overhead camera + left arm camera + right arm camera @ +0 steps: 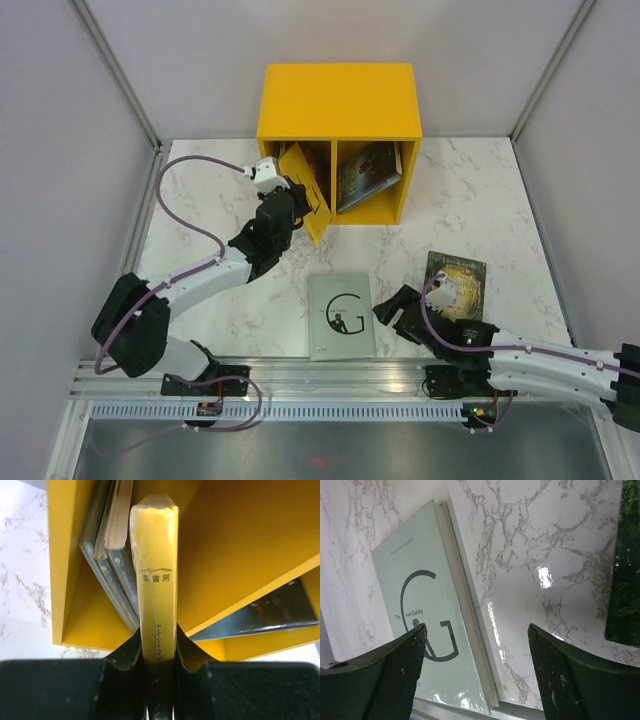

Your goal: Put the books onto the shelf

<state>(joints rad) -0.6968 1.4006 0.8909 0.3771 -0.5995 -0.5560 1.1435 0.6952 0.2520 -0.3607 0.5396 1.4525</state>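
Yellow book [155, 580], clamped in the left gripper [159, 652], should go straight ahead, clear of leaning books [112, 565] at its left; right gripper [476, 630] hangs wide.

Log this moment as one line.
left pincer: shut on yellow book, at shelf, left compartment mouth | right pincer: open, empty, between pale Gatsby book and dark green book | both flat on table

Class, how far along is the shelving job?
Done: shelved books lean in both compartments of the shelf. In hand: the left claw grips a yellow book at its opening. Left: the pale Gatsby book and a dark green book lie on the table.
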